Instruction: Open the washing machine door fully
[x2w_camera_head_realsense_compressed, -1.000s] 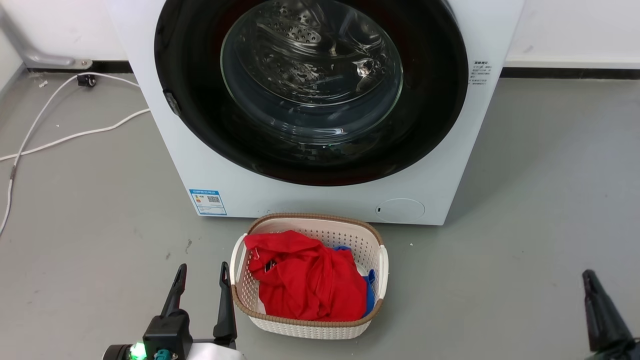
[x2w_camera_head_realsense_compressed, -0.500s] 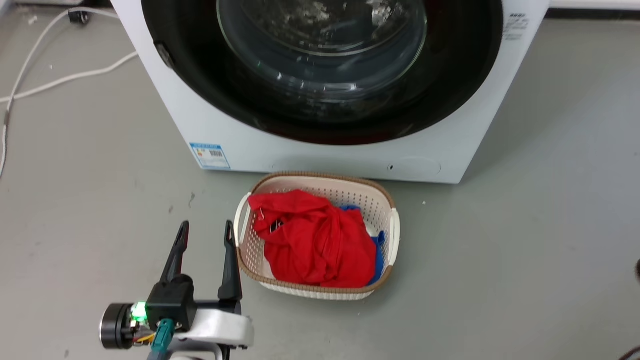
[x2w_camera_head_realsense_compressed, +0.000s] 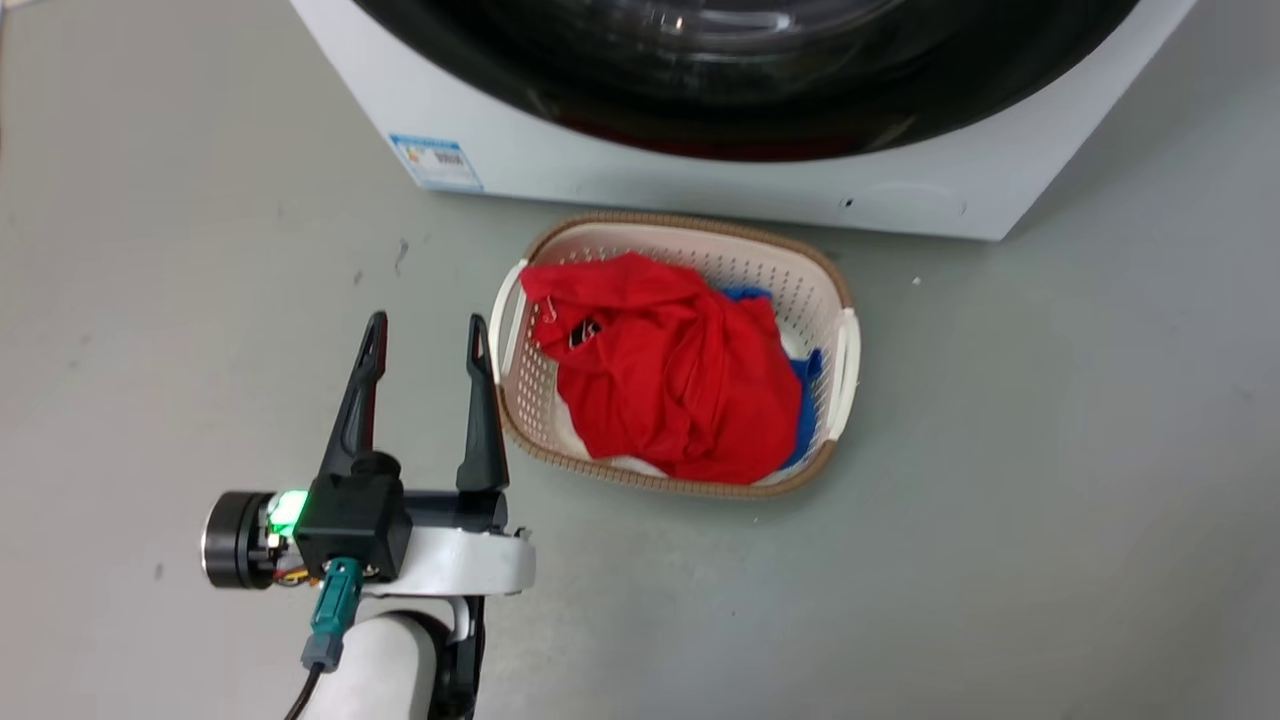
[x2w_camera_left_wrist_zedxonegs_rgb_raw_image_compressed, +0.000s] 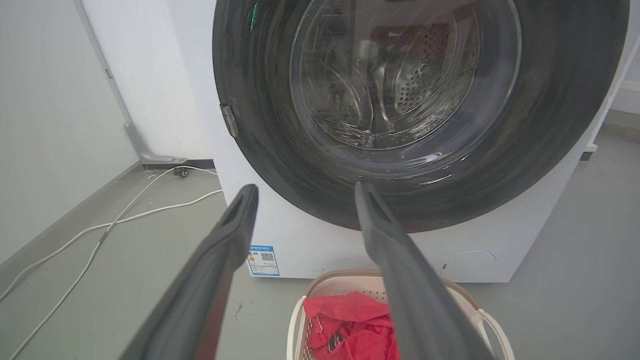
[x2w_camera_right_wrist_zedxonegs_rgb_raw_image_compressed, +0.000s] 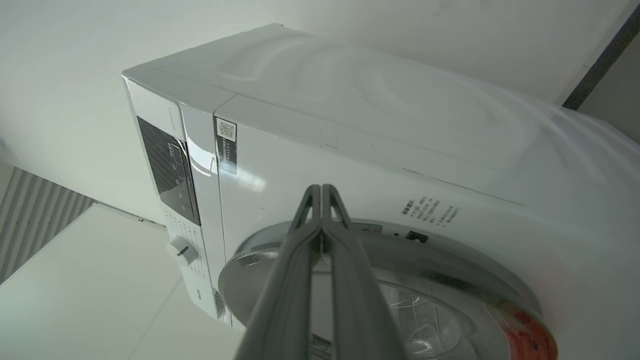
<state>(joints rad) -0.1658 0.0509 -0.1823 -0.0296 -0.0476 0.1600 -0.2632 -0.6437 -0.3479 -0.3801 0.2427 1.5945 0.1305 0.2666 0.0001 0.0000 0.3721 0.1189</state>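
Here, nearest the head camera, my left gripper (x2w_camera_head_realsense_compressed: 427, 322) hangs low over the grey floor, its two dark fingers spread wide and holding nothing. I judge they are parted to be ready for the door's catch. Just beside it stands the cream laundry basket (x2w_camera_head_realsense_compressed: 846, 345), a red garment (x2w_camera_head_realsense_compressed: 680, 370) heaped over something blue. It is parked directly before the washing machine (x2w_camera_head_realsense_compressed: 700, 185), where loading would be easy but where it may crowd my approach.

My right gripper (x2w_camera_right_wrist_zedxonegs_rgb_raw_image_compressed: 320, 189) is raised toward the machine's upper front, its fingers pressed together on nothing. Pinched to one point like this, they could perhaps press or hook at the rim.

Beyond both is the washing machine door (x2w_camera_left_wrist_zedxonegs_rgb_raw_image_compressed: 270, 150), a round, glossy black ring nearly as wide as the cabinet. Through its bulging clear glass window (x2w_camera_left_wrist_zedxonegs_rgb_raw_image_compressed: 400, 75) the perforated steel drum shows. The door looks slightly ajar, its right edge off the white front, with a small grey catch (x2w_camera_left_wrist_zedxonegs_rgb_raw_image_compressed: 229, 120) at its left edge in the left wrist view. Opening has not yet gone far.
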